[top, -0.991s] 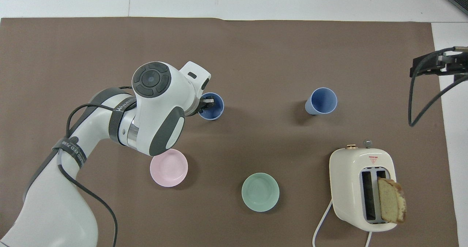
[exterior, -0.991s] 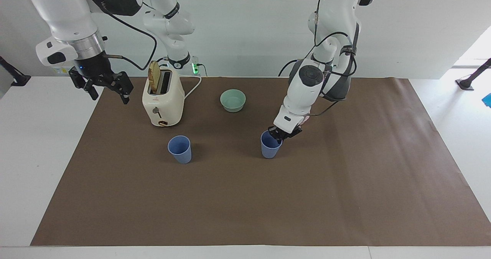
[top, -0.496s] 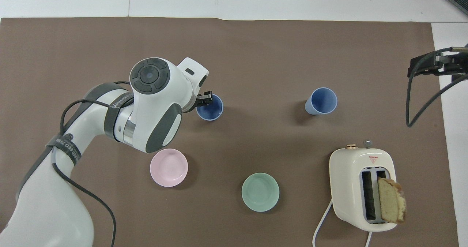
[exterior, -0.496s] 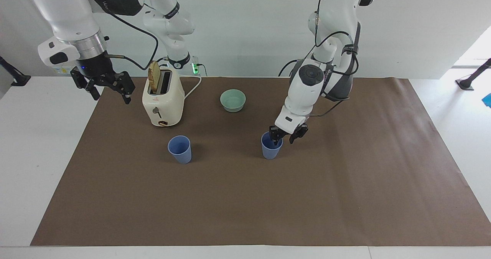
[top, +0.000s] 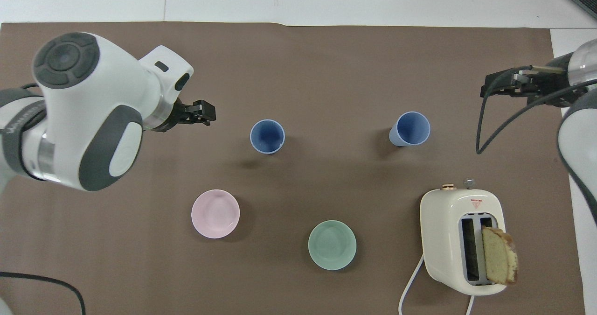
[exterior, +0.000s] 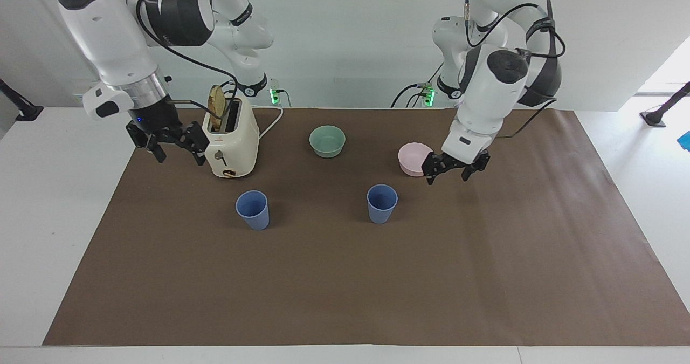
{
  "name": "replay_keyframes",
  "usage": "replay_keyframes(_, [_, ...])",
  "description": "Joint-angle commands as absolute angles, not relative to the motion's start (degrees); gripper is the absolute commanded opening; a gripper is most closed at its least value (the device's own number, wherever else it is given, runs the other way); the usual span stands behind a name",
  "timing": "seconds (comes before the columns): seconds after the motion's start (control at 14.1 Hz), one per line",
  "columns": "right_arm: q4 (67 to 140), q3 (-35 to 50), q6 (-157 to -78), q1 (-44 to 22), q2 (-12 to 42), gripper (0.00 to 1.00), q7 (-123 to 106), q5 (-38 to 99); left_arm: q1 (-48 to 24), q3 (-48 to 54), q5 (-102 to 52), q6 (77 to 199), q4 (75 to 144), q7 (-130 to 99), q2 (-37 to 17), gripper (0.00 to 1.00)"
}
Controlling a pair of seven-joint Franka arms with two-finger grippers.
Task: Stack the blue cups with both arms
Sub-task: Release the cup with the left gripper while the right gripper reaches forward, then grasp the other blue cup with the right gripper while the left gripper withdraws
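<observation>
Two blue cups stand upright and apart on the brown mat. One cup [exterior: 382,204] [top: 267,136] is toward the left arm's end, the other cup [exterior: 252,209] [top: 410,128] toward the right arm's end. My left gripper [exterior: 447,176] [top: 205,115] hangs open and empty above the mat, beside the pink bowl and clear of the nearest cup. My right gripper [exterior: 180,158] [top: 501,81] is open and empty in the air over the mat's edge, next to the toaster.
A cream toaster [exterior: 229,143] [top: 459,240] with a bread slice in one slot stands near the robots at the right arm's end. A mint-green bowl [exterior: 327,141] [top: 332,245] and a pink bowl [exterior: 412,159] [top: 215,213] sit nearer to the robots than the cups.
My left gripper opened, let go of the cup's rim, then rose and drew away toward the left arm's end. The right gripper came down and closer to the toaster.
</observation>
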State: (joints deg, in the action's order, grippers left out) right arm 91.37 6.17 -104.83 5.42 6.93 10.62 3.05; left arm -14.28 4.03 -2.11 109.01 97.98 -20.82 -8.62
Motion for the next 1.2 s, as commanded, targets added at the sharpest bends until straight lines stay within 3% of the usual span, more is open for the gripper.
replay_keyframes(0.0, [95.2,6.4,-106.7,4.0,7.7,1.00,13.2,4.0,-10.0,4.6,-1.2,106.4,99.5,-13.6,-5.2,1.00])
replay_keyframes(0.28, [104.2,6.4,-116.2,0.5,8.4,1.00,13.2,4.0,-5.2,4.5,-1.2,103.5,99.3,-5.2,-1.7,1.00])
replay_keyframes(0.5, [107.4,6.4,-117.7,1.1,9.2,1.00,11.6,4.0,-3.1,4.3,-1.1,99.7,97.6,-1.2,0.3,1.00])
replay_keyframes(0.78, [109.0,6.2,-121.1,2.9,11.3,1.00,8.5,3.8,-3.2,3.2,-1.1,91.9,93.4,0.0,2.1,1.00])
replay_keyframes(1.13, [109.5,6.3,-125.6,2.9,14.4,1.00,7.5,3.7,-2.4,3.2,-1.3,89.0,93.2,1.9,5.2,1.00])
